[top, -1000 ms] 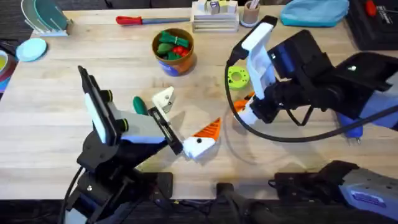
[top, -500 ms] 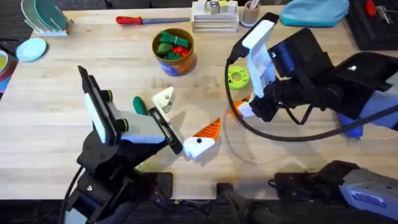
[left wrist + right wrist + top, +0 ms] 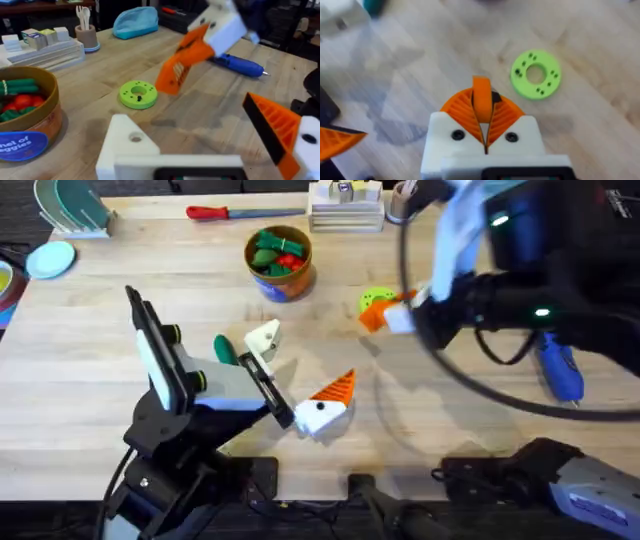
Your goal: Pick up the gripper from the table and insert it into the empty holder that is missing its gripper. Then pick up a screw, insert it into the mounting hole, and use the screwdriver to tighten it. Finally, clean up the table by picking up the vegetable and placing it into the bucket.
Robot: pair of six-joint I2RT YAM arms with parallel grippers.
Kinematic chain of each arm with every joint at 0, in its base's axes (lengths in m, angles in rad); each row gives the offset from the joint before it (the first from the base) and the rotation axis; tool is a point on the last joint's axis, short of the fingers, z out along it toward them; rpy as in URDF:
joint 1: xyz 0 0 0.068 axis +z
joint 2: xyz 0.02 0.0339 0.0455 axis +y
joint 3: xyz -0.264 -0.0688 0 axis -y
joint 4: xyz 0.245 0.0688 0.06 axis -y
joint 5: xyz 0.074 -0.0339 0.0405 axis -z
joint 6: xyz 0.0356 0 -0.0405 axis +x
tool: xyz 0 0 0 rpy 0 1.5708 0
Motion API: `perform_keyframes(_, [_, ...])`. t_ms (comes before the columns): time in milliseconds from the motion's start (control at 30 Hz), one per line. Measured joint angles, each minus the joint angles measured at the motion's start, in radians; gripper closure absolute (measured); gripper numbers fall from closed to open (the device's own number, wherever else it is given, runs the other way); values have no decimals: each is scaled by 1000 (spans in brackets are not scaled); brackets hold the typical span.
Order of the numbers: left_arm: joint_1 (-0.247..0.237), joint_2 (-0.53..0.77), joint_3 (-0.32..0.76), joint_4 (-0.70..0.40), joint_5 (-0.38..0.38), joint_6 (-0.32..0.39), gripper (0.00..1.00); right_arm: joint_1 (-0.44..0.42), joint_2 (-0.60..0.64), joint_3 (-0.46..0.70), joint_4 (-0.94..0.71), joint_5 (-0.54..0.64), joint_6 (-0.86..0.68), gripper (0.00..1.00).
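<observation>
Right gripper (image 3: 482,120) clamped on the gripper (image 3: 481,97), raised just beside the lime ring (image 3: 536,74), left gripper (image 3: 295,375) spread wide, nothing held, the holder (image 3: 263,338) its tipless finger, well apart from the ring.

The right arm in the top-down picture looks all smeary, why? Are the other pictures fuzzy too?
In the overhead view the right arm is smeared, probably from moving fast near the camera, while the left arm and bucket look crisp. In the left wrist view the right end effector is blurred, the green ring sharper. In the right wrist view the table looks soft, with grey shadows.
</observation>
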Motion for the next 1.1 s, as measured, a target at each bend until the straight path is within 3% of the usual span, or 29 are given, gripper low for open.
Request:
perform_keyframes(200, [0,0,0,0,0,0,8,-98,-123,8,110,0,142,992])
perform_keyframes(400, [0,0,0,0,0,0,8,-229,-207,-6,110,0,315,992])
perform_keyframes(533, [0,0,0,0,0,0,8,-287,-290,-115,218,-11,455,992])
perform_keyframes(600, [0,0,0,0,0,0,8,-305,-325,-207,347,-49,533,992])
perform_keyframes(700, [0,0,0,0,0,0,9,-307,-335,-319,537,-131,650,992])
perform_keyframes(800, [0,0,0,0,0,0,8,-296,-317,-382,613,-190,806,992])
perform_keyframes(900, [0,0,0,0,0,0,8,-270,-262,-400,640,-244,934,992])
perform_keyframes(1100, [0,0,0,0,0,0,8,-192,-87,-403,847,-413,1070,992])
